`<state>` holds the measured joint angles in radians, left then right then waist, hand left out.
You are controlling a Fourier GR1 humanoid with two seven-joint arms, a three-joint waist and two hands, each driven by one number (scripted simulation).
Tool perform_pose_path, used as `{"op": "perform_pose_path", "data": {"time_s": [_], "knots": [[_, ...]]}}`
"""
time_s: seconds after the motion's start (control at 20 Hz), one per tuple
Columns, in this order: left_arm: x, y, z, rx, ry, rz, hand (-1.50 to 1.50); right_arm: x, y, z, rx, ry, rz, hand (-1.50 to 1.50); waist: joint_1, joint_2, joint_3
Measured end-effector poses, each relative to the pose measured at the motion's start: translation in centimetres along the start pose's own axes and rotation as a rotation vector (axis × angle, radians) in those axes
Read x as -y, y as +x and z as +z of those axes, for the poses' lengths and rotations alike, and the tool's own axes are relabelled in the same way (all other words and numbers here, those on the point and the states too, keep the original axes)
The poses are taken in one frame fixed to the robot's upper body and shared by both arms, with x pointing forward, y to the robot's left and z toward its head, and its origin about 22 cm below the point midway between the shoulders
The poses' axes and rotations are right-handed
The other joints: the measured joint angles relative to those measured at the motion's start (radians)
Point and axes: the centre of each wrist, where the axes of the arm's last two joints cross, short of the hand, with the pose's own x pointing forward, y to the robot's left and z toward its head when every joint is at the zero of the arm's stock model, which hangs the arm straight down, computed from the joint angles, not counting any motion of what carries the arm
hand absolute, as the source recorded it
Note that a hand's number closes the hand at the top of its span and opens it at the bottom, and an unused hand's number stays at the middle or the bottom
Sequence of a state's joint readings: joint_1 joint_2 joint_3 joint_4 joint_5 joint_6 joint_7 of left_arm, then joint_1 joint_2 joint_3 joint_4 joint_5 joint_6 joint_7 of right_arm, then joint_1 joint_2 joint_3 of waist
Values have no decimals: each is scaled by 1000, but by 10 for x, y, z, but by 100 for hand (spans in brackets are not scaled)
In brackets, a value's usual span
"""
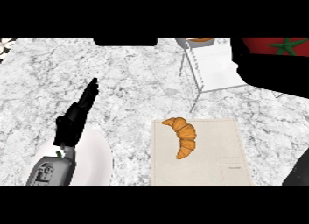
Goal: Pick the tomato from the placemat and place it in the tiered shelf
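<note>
One curved, ridged golden croissant (184, 135) on a beige woven placemat (215, 166); left hand (76, 118) flat, fingers straight.

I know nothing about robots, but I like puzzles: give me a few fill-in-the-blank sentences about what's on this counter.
1. The croissant lies on a beige ___.
2. The left hand stretches out over the counter with its fingers ___.
3. Beneath the left forearm sits a white ___.

Missing words: placemat; straight; plate.
</note>
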<state>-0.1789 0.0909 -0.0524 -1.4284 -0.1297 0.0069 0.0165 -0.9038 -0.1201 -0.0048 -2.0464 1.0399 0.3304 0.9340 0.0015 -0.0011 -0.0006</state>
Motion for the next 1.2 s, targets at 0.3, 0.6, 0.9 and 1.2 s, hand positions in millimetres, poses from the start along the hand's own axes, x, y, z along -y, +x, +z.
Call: {"op": "perform_pose_path", "data": {"time_s": [0.3, 0.6, 0.9, 1.2], "knots": [[0, 4, 1, -1, 0, 2, 0, -9, -7, -22, 17, -30, 80, 150, 2, 0, 0], [0, 5, -1, -1, 5, 4, 0, -38, -27, -39, 52, -68, 155, 150, 3, 3, 0], [-2, 4, -3, 6, -2, 2, 0, -71, -45, -62, 98, -92, 169, 150, 8, 4, 0], [-2, 2, 1, 7, -7, 9, 0, -90, -62, -75, 51, -127, -64, 150, 15, 6, 1]]}}
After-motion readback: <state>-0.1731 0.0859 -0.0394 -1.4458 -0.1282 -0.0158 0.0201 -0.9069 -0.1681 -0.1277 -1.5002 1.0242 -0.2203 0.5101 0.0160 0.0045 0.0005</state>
